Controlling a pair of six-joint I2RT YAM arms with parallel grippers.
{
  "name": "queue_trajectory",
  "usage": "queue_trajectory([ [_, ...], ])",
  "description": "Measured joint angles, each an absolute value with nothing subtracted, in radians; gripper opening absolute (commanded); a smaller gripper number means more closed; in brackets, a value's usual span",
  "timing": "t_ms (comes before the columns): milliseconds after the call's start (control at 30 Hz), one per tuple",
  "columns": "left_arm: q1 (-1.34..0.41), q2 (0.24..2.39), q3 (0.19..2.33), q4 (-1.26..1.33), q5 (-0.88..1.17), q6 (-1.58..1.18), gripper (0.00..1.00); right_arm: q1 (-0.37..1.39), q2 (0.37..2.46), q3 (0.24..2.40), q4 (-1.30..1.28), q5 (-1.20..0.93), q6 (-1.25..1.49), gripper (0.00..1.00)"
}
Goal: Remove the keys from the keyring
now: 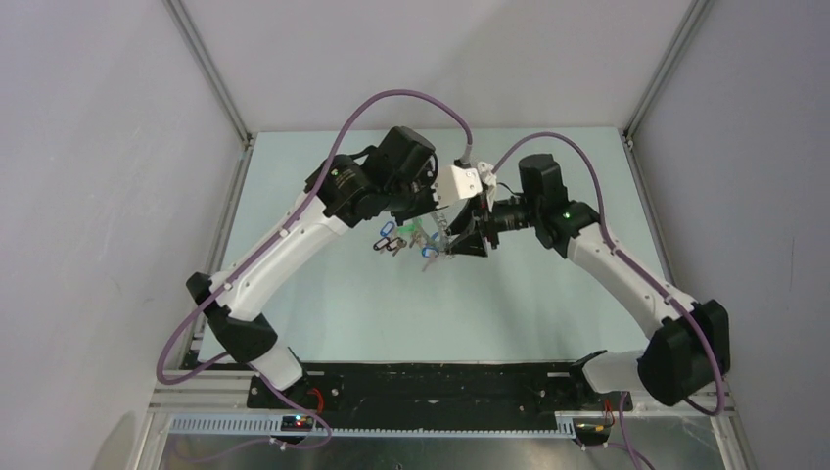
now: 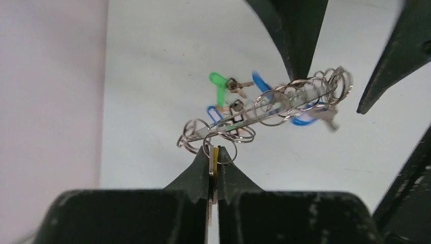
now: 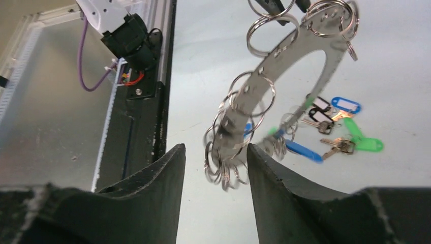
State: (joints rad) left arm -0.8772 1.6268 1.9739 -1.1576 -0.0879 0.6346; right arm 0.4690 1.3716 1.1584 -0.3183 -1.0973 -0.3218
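Soft, even light is filling the pale surface (image 1: 391, 313), casting faint shadows; the keys (image 2: 260, 82) are smearing with motion blur in the left wrist view.

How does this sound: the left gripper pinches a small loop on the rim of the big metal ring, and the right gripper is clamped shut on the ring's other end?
Not quite. The right gripper is open, with its fingers apart on either side of the metal ring's end, as the right wrist view shows. The left gripper does pinch a small loop on the rim.

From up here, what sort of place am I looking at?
Likely a robotics test cell: two arms bolted to a table, bare white walls in metal framing, just a keyring and tagged keys.
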Motion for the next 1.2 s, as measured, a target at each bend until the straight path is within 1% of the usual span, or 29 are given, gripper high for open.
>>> queue_trajectory([
  [100, -0.876, 1.598, 1.938, -1.154, -0.086, 0.547, 0.00, 0.473, 1.295, 1.087, -0.240, -1.053, -0.297, 0.57],
  [133, -0.876, 1.591, 1.930, -1.158, -0.083, 0.520, 0.00, 0.477, 1.271, 1.069, -0.212, -1.032, -0.287, 0.63],
  [167, -0.876, 1.587, 1.927, -1.163, -0.083, 0.496, 0.00, 0.479, 1.246, 1.050, -0.181, -1.010, -0.281, 0.66],
  [200, -0.876, 1.586, 1.926, -1.171, -0.079, 0.467, 0.00, 0.482, 1.225, 1.035, -0.155, -0.991, -0.273, 0.71],
  [233, -0.876, 1.586, 1.926, -1.176, -0.076, 0.445, 0.00, 0.486, 1.211, 1.025, -0.133, -0.976, -0.267, 0.74],
  [267, -0.876, 1.586, 1.926, -1.181, -0.074, 0.419, 0.00, 0.490, 1.198, 1.014, -0.104, -0.960, -0.259, 0.79],
  [300, -0.876, 1.586, 1.926, -1.190, -0.071, 0.395, 0.00, 0.495, 1.188, 1.003, -0.072, -0.944, -0.247, 0.81],
  [367, -0.876, 1.586, 1.926, -1.206, -0.063, 0.361, 0.00, 0.502, 1.182, 0.990, -0.023, -0.923, -0.232, 0.83],
  [500, -0.876, 1.586, 1.926, -1.230, -0.037, 0.321, 0.03, 0.522, 1.181, 0.947, 0.073, -0.886, -0.199, 0.82],
  [600, -0.876, 1.586, 1.926, -1.238, -0.013, 0.310, 0.06, 0.548, 1.180, 0.915, 0.136, -0.855, -0.183, 0.79],
  [667, -0.874, 1.584, 1.926, -1.241, 0.000, 0.302, 0.07, 0.567, 1.180, 0.908, 0.161, -0.838, -0.177, 0.76],
  [700, -0.871, 1.583, 1.926, -1.242, 0.005, 0.297, 0.05, 0.574, 1.180, 0.908, 0.170, -0.831, -0.177, 0.67],
  [733, -0.869, 1.581, 1.926, -1.242, 0.010, 0.295, 0.01, 0.580, 1.180, 0.908, 0.180, -0.823, -0.176, 0.61],
  [767, -0.868, 1.580, 1.926, -1.242, 0.014, 0.295, 0.01, 0.583, 1.180, 0.907, 0.191, -0.820, -0.175, 0.44],
  [800, -0.867, 1.579, 1.927, -1.242, 0.017, 0.291, 0.00, 0.586, 1.184, 0.907, 0.202, -0.819, -0.174, 0.35],
  [833, -0.867, 1.578, 1.927, -1.242, 0.020, 0.288, 0.00, 0.587, 1.188, 0.907, 0.213, -0.820, -0.174, 0.19],
  [900, -0.863, 1.576, 1.929, -1.244, 0.029, 0.287, 0.00, 0.588, 1.201, 0.907, 0.228, -0.822, -0.170, 0.01],
  [1133, -0.855, 1.576, 1.930, -1.267, 0.053, 0.278, 0.00, 0.578, 1.227, 0.908, 0.242, -0.829, -0.172, 0.00],
  [1200, -0.854, 1.576, 1.930, -1.267, 0.061, 0.278, 0.00, 0.575, 1.227, 0.908, 0.242, -0.833, -0.168, 0.25],
])
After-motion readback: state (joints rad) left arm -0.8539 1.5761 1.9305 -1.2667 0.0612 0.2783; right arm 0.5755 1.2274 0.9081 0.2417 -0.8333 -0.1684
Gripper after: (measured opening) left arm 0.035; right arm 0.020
